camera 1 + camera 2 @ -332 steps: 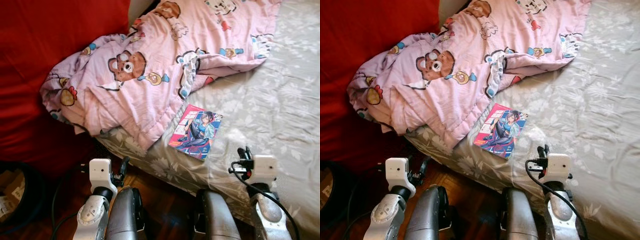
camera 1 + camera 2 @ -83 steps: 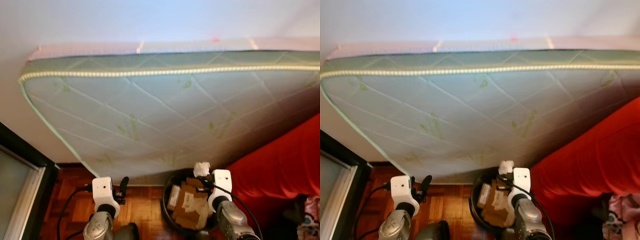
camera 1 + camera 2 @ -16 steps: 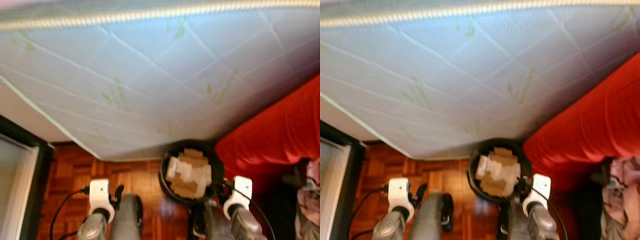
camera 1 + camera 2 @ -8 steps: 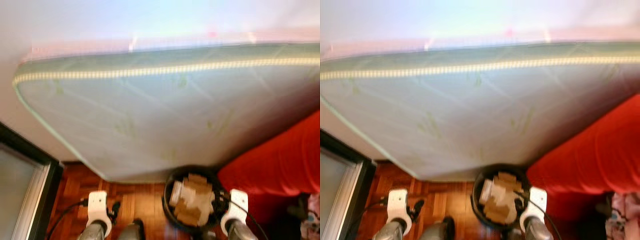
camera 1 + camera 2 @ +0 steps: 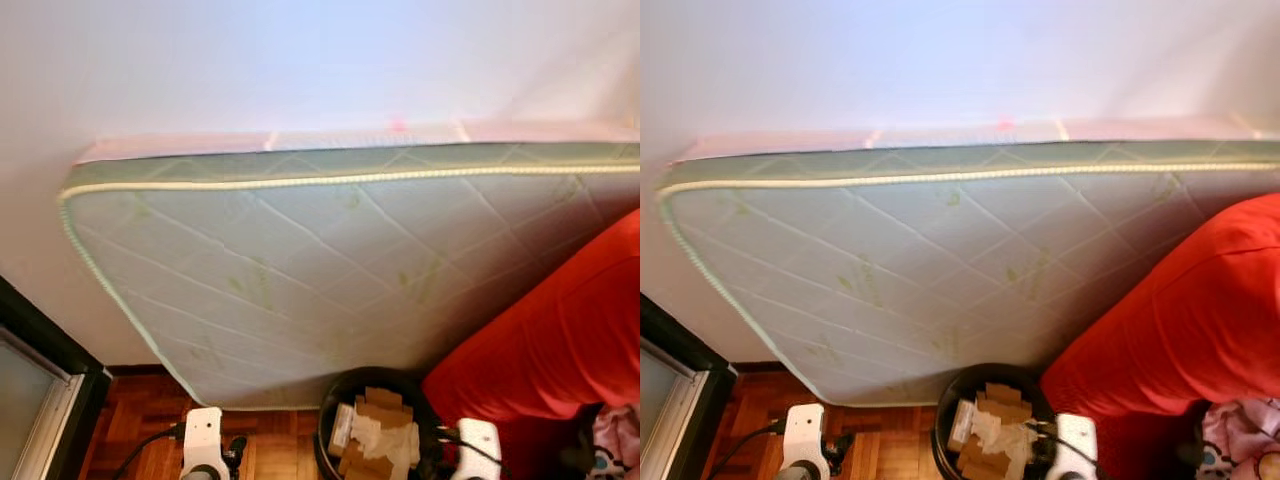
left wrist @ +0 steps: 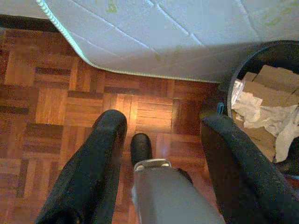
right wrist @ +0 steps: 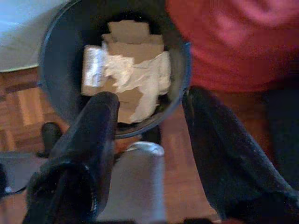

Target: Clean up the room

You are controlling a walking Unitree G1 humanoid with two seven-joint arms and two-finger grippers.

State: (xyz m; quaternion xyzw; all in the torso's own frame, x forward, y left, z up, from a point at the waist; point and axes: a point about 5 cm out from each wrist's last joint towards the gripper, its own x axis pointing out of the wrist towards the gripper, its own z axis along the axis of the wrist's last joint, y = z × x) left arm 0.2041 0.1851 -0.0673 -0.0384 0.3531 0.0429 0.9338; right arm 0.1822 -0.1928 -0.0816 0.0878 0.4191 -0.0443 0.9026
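Crumpled paper [image 7: 140,77] sits light and soft atop cardboard in the black bin [image 7: 51,56] beside the leaning mattress [image 5: 330,270], and we've got our right gripper [image 7: 149,135] spread wide and empty above it, left gripper [image 6: 163,154] likewise open.

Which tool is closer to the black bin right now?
Right. The right tool hangs open just above the bin with its cardboard scraps; the left tool is open over the wood floor beside it.
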